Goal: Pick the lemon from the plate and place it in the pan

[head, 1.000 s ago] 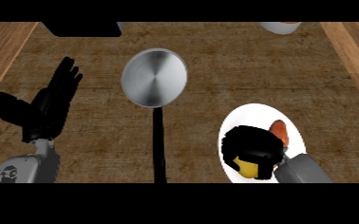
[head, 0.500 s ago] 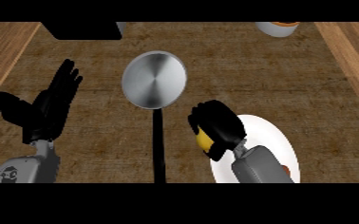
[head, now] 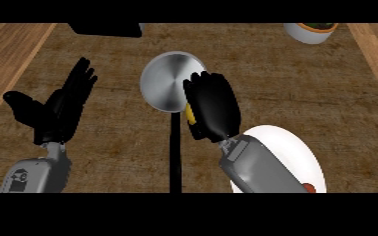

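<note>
My right hand (head: 212,105) is curled round the yellow lemon (head: 190,115), of which only a sliver shows at the hand's left side. The hand hangs over the right rim of the silver pan (head: 164,81), whose long black handle (head: 176,155) runs down toward the lower edge. The white plate (head: 295,155) lies at the lower right, partly under my right forearm, with a small orange-red piece (head: 311,187) at its lower rim. My left hand (head: 60,102) rests open at the left, fingers up.
A white bowl (head: 310,31) with dark contents sits at the top right. A black object (head: 107,29) is at the top edge, left of centre. Wooden borders (head: 22,50) run along the counter's left and right sides.
My right hand has carried the lemon up and left, off the plate to the pan's right rim. The view has shifted slightly. The left hand has stayed in place.
</note>
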You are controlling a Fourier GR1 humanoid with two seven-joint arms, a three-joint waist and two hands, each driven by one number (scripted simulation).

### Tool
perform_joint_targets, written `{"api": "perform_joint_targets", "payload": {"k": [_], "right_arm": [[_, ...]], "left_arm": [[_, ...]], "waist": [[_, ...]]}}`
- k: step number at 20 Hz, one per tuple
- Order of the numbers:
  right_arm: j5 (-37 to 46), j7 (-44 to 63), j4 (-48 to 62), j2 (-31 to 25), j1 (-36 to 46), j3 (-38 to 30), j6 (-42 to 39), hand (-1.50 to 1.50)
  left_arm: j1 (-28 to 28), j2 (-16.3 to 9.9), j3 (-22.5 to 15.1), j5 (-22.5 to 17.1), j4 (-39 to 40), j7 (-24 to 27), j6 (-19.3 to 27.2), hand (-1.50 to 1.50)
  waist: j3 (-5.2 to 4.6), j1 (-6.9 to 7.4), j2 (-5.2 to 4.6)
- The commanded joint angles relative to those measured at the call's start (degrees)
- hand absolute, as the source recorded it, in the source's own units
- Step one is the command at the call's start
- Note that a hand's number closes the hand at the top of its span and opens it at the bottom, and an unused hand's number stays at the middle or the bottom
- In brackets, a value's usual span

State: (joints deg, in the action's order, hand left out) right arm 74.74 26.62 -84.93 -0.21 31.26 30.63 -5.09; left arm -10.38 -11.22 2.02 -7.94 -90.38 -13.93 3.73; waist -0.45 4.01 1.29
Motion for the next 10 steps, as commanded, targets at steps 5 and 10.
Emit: {"api": "perform_joint_targets", "payload": {"k": [5,10], "right_arm": [[-3.4,30.31,2.13,0.21,15.19,4.88,-0.31,1.5],[-8.76,42.4,10.17,0.21,26.82,4.77,2.89,1.5]], "left_arm": [[-3.59,2.29,-2.56,1.06,1.99,0.07,0.4,0.0],[-4.05,1.68,-2.27,0.83,1.91,0.0,-0.27,0.0]], "waist": [[0.17,2.82,-1.61],[0.21,4.04,-2.09]]}}
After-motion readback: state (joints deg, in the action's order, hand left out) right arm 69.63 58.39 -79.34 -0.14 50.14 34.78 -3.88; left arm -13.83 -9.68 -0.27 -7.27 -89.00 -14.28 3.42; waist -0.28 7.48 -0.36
